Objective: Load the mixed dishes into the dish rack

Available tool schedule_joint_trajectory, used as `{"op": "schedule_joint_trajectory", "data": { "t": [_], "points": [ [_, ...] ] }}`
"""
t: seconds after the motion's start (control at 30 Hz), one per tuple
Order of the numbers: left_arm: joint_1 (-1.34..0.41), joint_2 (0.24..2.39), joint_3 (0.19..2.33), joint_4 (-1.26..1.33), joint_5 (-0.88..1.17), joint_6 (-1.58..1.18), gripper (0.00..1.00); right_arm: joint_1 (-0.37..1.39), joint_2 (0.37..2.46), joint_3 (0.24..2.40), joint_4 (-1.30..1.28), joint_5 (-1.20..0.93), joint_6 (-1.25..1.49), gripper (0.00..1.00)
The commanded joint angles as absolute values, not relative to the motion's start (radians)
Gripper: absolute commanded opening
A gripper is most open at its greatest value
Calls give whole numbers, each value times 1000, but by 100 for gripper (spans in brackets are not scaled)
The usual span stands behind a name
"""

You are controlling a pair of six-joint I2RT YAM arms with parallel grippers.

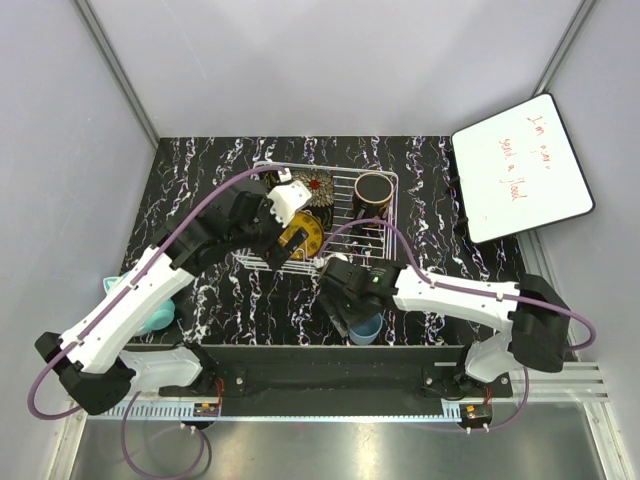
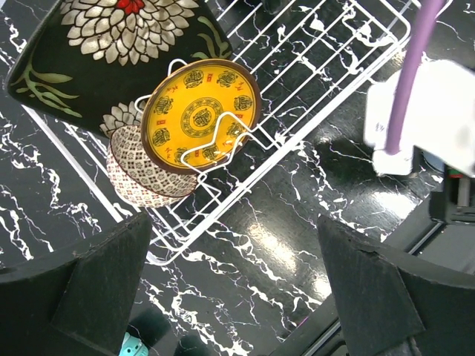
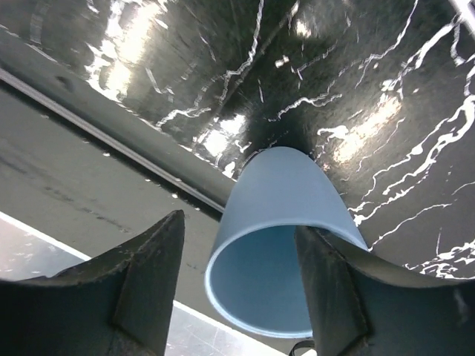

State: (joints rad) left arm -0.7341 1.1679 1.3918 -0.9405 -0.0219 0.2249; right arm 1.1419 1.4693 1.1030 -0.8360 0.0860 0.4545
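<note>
Right gripper astride light blue cup's wall, jaws apart.
Cup upright on marbled table near its front edge, outside dish rack; pad contact unclear, possibly on one side. Left gripper above rack, spread wide, holding nothing. Already racked: yellow patterned plate, patterned bowl, dark square floral plate, mug.

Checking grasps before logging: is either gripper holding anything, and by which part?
Nothing is gripped. The right gripper straddles the light blue cup's wall near the rim, gap beside one finger; left gripper open, empty.
</note>
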Motion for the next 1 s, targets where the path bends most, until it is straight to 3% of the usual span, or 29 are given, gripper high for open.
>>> {"op": "schedule_joint_trajectory", "data": {
  "t": [0.0,0.13,0.17,0.27,0.3,0.37,0.57,0.63,0.8,0.87,0.97],
  "points": [
    [-733,1163,1399,-890,-52,229,99,1149,1494,1060,-782,61,452,66],
    [-733,1163,1396,-887,-57,222,99,1149,1502,1046,-781,84,456,51],
    [-732,1166,1396,-887,-55,216,99,1149,1503,1046,-781,87,451,40],
    [-719,1167,1404,-887,-35,187,99,1149,1502,1058,-790,110,443,22],
    [-713,1164,1407,-885,-29,178,99,1149,1496,1066,-799,121,440,10],
    [-686,1161,1423,-891,-6,152,99,1149,1479,1109,-818,155,420,0],
    [-598,1201,1547,-955,130,106,99,1135,1451,1392,-911,226,310,0],
    [-531,1235,1600,-1005,269,92,99,1118,1453,1519,-914,207,272,0],
    [-441,1233,1614,-1003,330,52,96,1036,1447,1748,-876,108,288,0],
    [-408,1212,1620,-983,377,31,97,978,1335,1692,-660,4,324,0],
    [-319,1221,1686,-974,501,-30,98,889,1145,1421,-240,-110,431,0]
  ]
}}
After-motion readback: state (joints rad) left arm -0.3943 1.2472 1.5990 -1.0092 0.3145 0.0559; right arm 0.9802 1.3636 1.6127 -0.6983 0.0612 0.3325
